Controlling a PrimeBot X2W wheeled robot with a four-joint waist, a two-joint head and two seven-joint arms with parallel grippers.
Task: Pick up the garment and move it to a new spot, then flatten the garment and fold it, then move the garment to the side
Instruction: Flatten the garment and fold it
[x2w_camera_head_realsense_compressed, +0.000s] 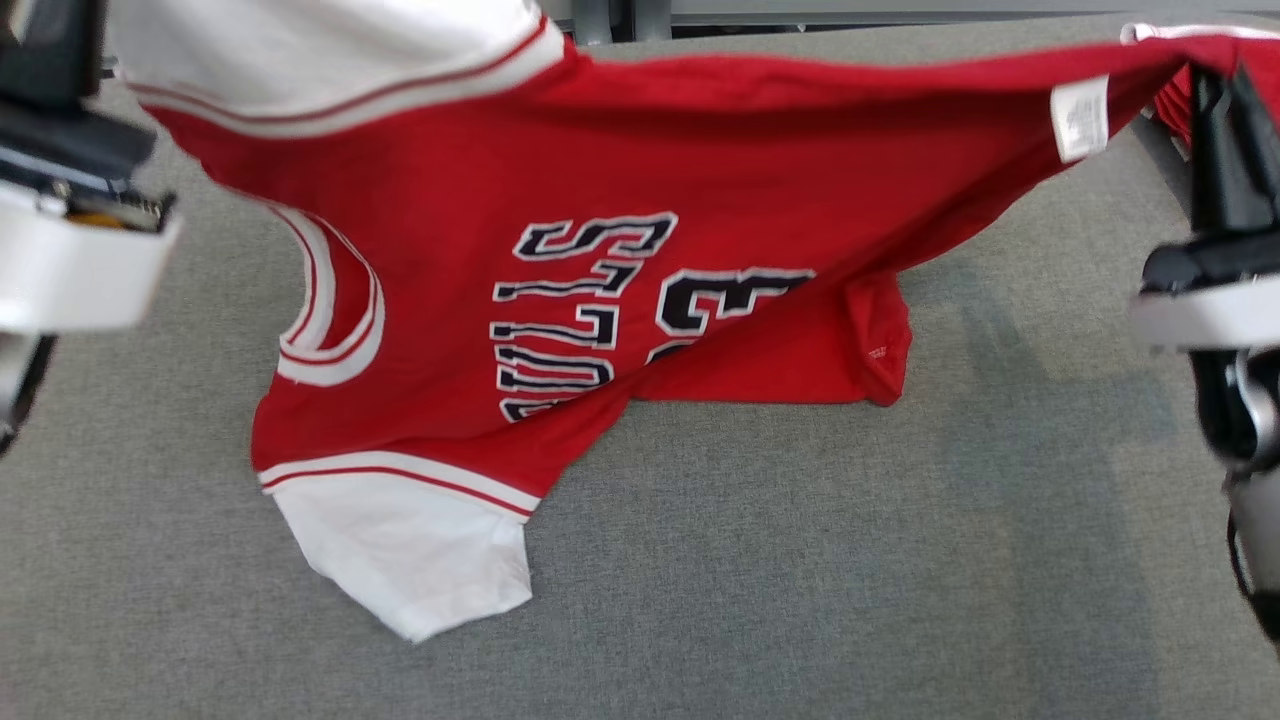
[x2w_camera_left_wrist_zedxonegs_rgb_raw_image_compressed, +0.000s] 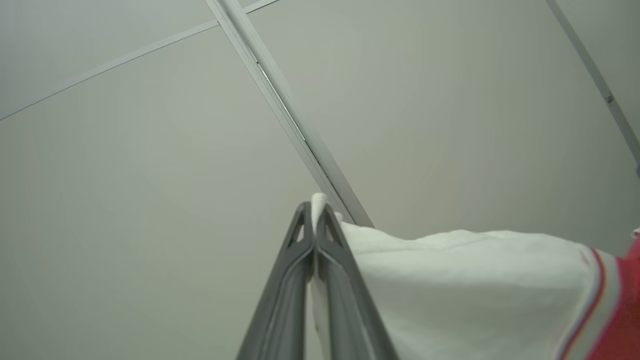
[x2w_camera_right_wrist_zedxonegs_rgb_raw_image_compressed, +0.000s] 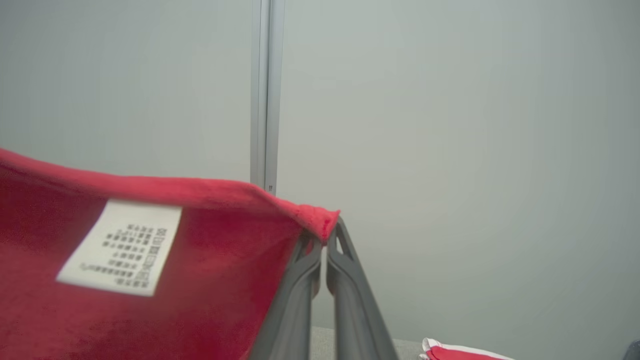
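Currently held: one garment (x2w_camera_head_realsense_compressed: 640, 200), a red jersey, stretched between two grippers across the far side; its lower part is draped onto the table (x2w_camera_head_realsense_compressed: 900, 560).
Left gripper (x2w_camera_left_wrist_zedxonegs_rgb_raw_image_compressed: 315, 220): fingers pressed together, white sleeve edge pinched between them, far left.
Right gripper (x2w_camera_right_wrist_zedxonegs_rgb_raw_image_compressed: 325, 240): fingers closed on the red hem corner, far right.
Far sleeve (x2w_camera_head_realsense_compressed: 330, 50): white, raised at the far left.
Near sleeve (x2w_camera_head_realsense_compressed: 410, 550): white, laid on the table, near and left of centre.
Care label (x2w_camera_head_realsense_compressed: 1080, 118): one, white, hung near the right-hand grip.
Lettering (x2w_camera_head_realsense_compressed: 590, 310): dark, white-edged, partly folded under.
Tally: two garments, two sleeves, one label, one grey table.
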